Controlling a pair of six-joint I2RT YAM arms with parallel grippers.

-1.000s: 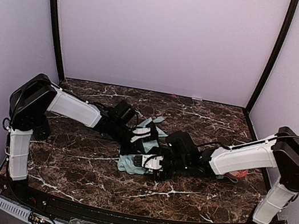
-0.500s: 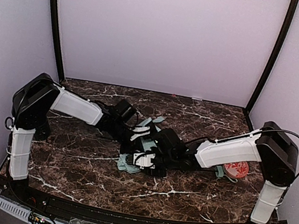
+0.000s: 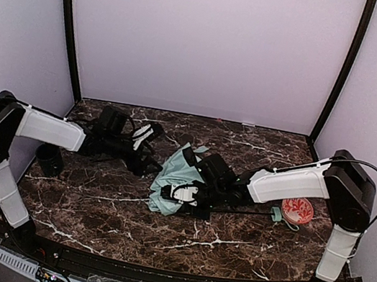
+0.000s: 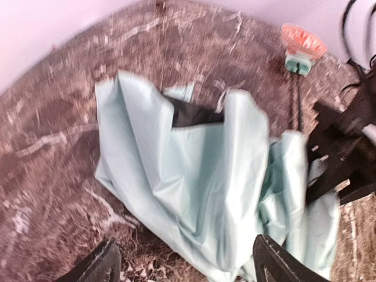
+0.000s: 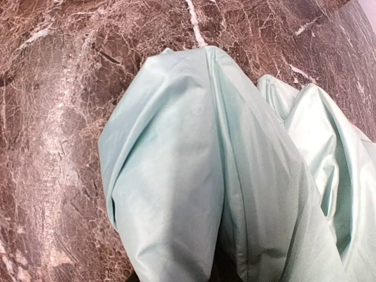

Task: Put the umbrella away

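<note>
While my left hand (image 3: 147, 136) hangs over the bench (image 3: 87, 218) left of centre, I'm watching the umbrella (image 3: 170, 176) sprawl mid-bench, a crumpled heap of mint fabric with a bit of black lining peeking out near its top. Left wrist view, blurry: both fingers (image 4: 98, 265) are spread wide, nothing between them, and the heap lies just ahead, apart from them. Left hand is released, then.

Over on the right, my right hand (image 3: 184, 193) sits on the near side of the heap, touching the fabric. Right wrist view is filled with mint folds close to the lens, marble beyond. The fingers are buried under the cloth, so I cannot tell whether that hand is clenched on it or merely resting in it.

A thin black shaft (image 3: 252, 212) runs rightward from the heap, low along the bench, ending in the small mint handle (image 3: 276, 214). That handle lies just beside the bowl (image 3: 297, 210), orange-red with a white pattern, near the right wall.
</note>
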